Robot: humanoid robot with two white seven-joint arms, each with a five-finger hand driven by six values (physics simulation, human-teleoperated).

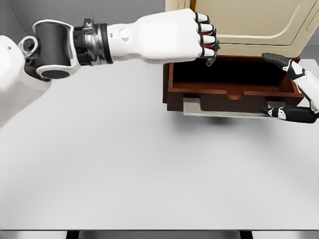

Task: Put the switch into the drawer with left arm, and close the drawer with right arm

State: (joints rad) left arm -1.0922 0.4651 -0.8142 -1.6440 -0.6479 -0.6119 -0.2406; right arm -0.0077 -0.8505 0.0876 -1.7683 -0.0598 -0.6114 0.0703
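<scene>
My left hand reaches in from the left and hovers over the back left corner of the open brown drawer. Its fingers are curled tight. Only a sliver of a red thing, the switch, shows between them; the rest is hidden by the hand. The drawer's dark inside shows nothing else. My right hand is at the drawer's right end with fingers spread. One finger lies over the right rim and another is by the front's lower right corner.
The drawer sticks out of a cream cabinet at the back right of the grey table. A thin grey plate shows under the drawer's front.
</scene>
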